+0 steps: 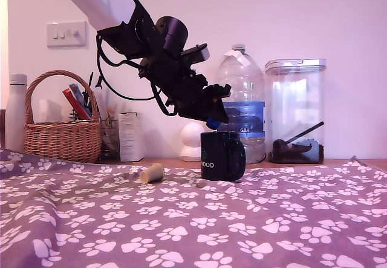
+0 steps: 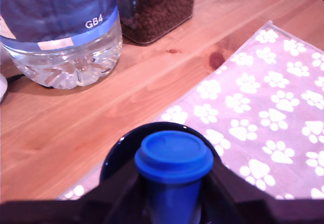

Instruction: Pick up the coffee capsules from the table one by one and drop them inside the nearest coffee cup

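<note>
A glossy black coffee cup with white lettering stands on the purple paw-print table. My gripper hangs just above its rim, shut on a bright blue coffee capsule. In the wrist view the blue capsule sits between the dark fingers, directly over the cup's open mouth. A beige capsule lies on its side on the cloth, to the exterior view's left of the cup.
Behind the cup stand a large clear water bottle and a clear lidded container of dark pellets on a wooden strip. A wicker basket, a white box and a white bottle sit at the back left.
</note>
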Motion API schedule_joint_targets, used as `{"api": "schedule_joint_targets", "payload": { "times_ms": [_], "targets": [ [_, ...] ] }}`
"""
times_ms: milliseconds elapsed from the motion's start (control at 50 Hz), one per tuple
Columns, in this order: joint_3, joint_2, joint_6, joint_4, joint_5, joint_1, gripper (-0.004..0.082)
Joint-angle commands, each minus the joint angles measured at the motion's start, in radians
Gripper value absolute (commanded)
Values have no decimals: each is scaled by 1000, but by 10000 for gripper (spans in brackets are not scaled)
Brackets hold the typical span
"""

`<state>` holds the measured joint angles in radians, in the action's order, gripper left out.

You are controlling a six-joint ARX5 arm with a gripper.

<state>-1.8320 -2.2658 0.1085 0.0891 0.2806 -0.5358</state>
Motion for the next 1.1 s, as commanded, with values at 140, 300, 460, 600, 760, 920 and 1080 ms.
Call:
{"api": "schedule_joint_targets", "payload": {
  "times_ms": [140, 300, 460, 600, 760, 920, 1080],
  "targets": [
    [-5, -33, 5, -80, -2, 6, 574],
    [-5, -33, 5, -114, -2, 6, 574],
    [-5, -33, 5, -109, -2, 7, 571],
    [-5, -33, 5, -112, -1, 11, 554],
    [-5, -31, 5, -113, -1, 18, 300],
    [-5, -30, 5, -125, -1, 27, -22],
    [-4, -24, 5, -138, 0, 30, -20]
  ]
}}
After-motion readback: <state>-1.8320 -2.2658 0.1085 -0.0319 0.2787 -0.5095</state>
